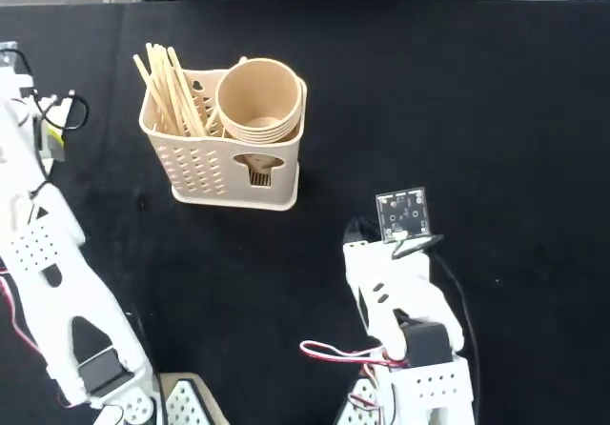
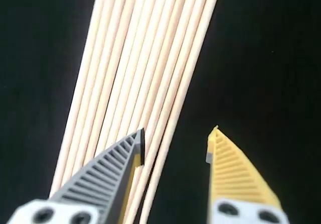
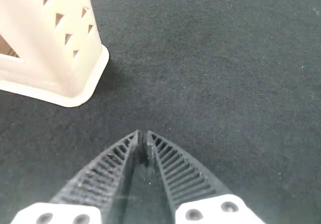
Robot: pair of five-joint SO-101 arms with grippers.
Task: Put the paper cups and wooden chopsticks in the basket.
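Slim wooden chopsticks [image 1: 172,91], nested paper cups [image 1: 259,99], perforated plastic basket [image 1: 212,170]

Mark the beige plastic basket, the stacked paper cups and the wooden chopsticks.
beige plastic basket [image 1: 205,170]: high view, front wall.
stacked paper cups [image 1: 259,96]: high view, top cup's inside.
wooden chopsticks [image 1: 174,91]: high view, middle of bundle.

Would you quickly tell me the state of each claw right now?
Left claw: open, at the chopsticks, not gripping them.
Right claw: closed, empty.
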